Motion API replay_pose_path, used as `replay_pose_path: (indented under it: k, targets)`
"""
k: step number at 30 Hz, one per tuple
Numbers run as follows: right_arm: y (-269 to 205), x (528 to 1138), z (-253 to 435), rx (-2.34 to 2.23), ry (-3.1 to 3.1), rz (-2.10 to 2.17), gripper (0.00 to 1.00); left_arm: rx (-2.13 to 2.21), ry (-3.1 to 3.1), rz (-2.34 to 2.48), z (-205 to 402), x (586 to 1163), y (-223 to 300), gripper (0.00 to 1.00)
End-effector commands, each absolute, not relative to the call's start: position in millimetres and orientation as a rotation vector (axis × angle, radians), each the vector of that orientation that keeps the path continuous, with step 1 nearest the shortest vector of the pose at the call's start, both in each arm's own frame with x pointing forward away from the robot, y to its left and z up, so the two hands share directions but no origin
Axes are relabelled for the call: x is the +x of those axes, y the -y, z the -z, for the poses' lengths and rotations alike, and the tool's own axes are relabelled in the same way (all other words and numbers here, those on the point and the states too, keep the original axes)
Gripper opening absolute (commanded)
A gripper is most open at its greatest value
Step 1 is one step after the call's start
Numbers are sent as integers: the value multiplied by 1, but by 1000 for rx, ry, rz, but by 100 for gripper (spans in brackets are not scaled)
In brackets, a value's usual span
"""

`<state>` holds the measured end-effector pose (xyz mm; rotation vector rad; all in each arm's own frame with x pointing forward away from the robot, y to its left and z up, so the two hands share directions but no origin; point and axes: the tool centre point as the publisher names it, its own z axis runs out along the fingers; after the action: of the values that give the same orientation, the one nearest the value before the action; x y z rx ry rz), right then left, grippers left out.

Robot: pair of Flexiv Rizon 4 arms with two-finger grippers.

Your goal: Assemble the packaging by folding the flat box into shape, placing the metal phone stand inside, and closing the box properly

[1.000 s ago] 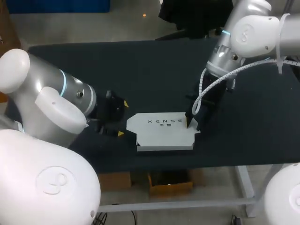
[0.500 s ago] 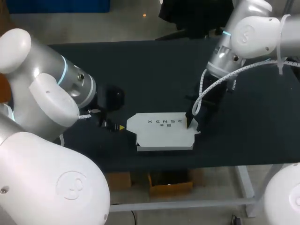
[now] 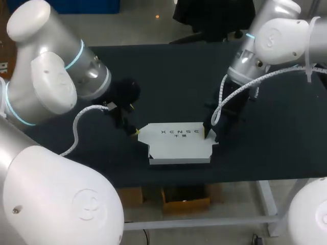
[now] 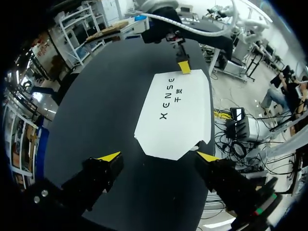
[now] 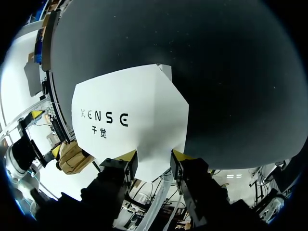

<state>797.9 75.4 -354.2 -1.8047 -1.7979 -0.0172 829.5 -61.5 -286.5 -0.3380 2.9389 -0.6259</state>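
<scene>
Left gripper is held wide open, empty, just beside the box; its far edge is held by the right gripper. Folding seems barely begun: a flap must be lifted.

Box: smooth matt white cardbd. Table: dark matt, cloth-like surf.

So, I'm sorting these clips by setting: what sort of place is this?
Probably a robotics lab test bench, not a packing line. Two robot arms, with the left gripper and right gripper, reach over one black-topped table, and a flat white box lies between them.
</scene>
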Motion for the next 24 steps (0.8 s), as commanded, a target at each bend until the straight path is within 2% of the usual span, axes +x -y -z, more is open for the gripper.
replay_pose_path:
  k: [1,5,13,20,24]
  targets:
    - [-77,796,356,-1800,1799,24,42,-417,-3162,609,280,837,64,100]
    - [-76,795,358,-1801,1797,25,42,-809,-3190,749,283,838,67,100]
    - [-74,792,362,-1800,1790,39,42,-1653,-3029,714,300,832,84,100]
    - [-72,789,364,-1800,1784,53,42,-1977,-2785,704,308,826,87,100]
    - [-71,790,364,-1801,1784,55,42,-2009,-2736,697,307,826,86,100]
